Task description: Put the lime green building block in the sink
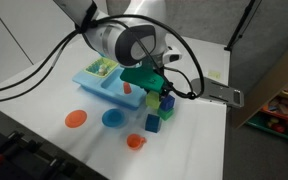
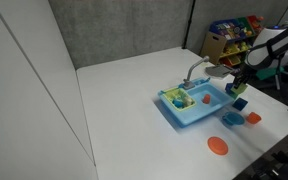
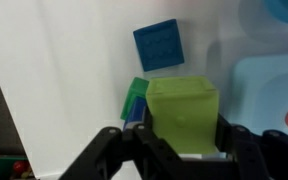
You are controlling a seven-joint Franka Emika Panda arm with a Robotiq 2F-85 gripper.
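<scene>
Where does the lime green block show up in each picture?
Exterior view: lime green block just right of centre, below the tool.
Exterior view: far right at the tool, too small to make out.
Wrist view: the block sits lower centre, between the tool's fingers.
Shared landmark: the light blue sink.

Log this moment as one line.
gripper: shut on lime green building block | position: outside sink, near blue block | task: not yet in sink

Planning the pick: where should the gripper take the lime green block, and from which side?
Pinch the lime green building block on its two flat opposite side faces, coming straight down from above. The gripper straddles it that way, and the darker green block crowds one side.
</scene>
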